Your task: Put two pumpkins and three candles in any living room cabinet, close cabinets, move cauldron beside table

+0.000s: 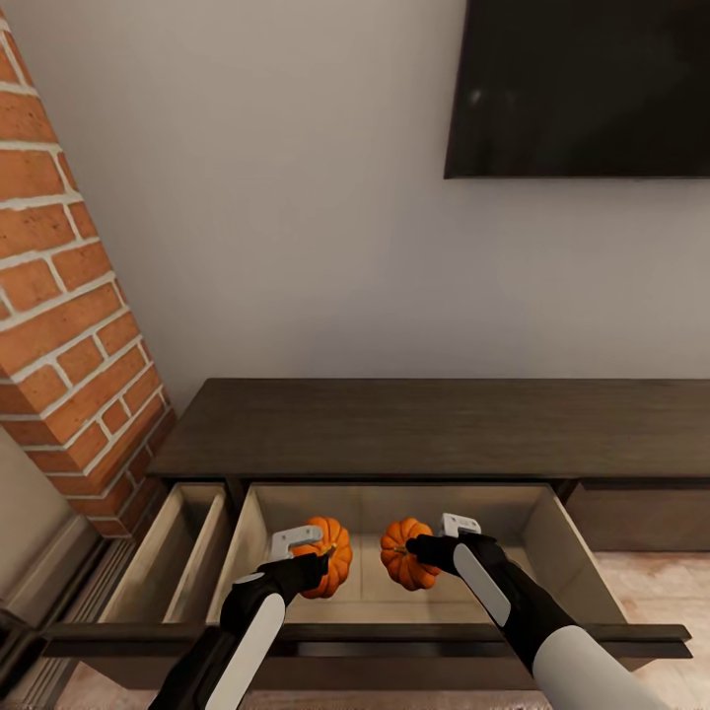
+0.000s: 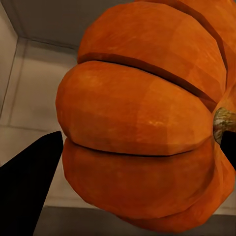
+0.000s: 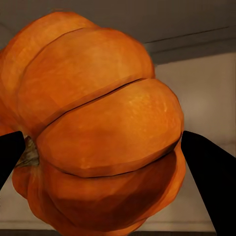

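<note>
Over open drawer (image 1: 552, 552), pumpkins (image 1: 328, 555) clamped in both tools (image 1: 318, 564)

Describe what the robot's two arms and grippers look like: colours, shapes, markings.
Both arms are glossy black with long white panels along the forearm. The left gripper and the right gripper each have black fingers below a light grey, bracket-shaped wrist block. In the wrist views the fingertips are plain matte black wedges. No cables or markings show.

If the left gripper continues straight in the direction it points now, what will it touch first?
Nothing new soon: the left gripper already holds the larger pumpkin between its fingers. Beyond that, the line probably ends at the open drawer of the cabinet, its pale floor or back wall; depth is unclear.
</note>
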Available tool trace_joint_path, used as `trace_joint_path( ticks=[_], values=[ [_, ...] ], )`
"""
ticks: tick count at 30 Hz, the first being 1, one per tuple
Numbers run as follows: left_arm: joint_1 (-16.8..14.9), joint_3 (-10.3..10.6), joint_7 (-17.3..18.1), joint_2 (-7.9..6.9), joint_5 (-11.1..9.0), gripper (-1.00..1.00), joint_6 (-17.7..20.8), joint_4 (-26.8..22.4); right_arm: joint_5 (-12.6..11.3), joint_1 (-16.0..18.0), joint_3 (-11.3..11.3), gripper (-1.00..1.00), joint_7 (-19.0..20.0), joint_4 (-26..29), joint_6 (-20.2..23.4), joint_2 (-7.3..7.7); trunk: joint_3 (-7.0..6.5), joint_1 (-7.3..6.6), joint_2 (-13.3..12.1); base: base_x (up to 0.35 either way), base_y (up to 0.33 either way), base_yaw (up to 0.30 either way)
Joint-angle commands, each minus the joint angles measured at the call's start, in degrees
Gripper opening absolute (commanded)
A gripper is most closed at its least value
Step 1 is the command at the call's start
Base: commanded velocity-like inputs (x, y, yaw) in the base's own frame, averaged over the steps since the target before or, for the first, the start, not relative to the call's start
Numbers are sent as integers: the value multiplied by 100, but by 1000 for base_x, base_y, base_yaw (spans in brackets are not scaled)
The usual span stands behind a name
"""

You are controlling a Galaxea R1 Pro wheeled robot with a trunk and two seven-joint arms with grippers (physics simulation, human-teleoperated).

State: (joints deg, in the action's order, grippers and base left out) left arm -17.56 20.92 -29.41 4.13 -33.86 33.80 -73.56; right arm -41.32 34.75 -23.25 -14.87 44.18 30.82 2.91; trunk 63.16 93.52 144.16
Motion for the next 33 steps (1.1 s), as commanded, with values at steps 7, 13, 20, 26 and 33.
trace_joint_path(
  ticks=[7,13,20,26,33],
  values=[
    [-9,8,-65,-1,-51,-100,4,-9,-61,5,-30,-100,-57,12,3,8,50,3,6,0,0,0],
    [-9,8,-65,-6,-51,-100,4,-9,-61,5,-30,-100,-59,12,3,8,50,3,6,0,0,0],
    [-6,8,-65,-3,-51,-100,4,-10,-60,5,-30,100,-59,12,3,8,50,3,6,0,0,0],
    [-5,8,-65,-8,-51,-100,4,-10,-60,5,-31,100,-52,12,3,8,50,3,6,0,0,0],
    [-5,8,-65,-7,-50,100,4,-10,-61,5,-30,100,-52,12,3,8,50,3,6,0,0,0]
  ],
)
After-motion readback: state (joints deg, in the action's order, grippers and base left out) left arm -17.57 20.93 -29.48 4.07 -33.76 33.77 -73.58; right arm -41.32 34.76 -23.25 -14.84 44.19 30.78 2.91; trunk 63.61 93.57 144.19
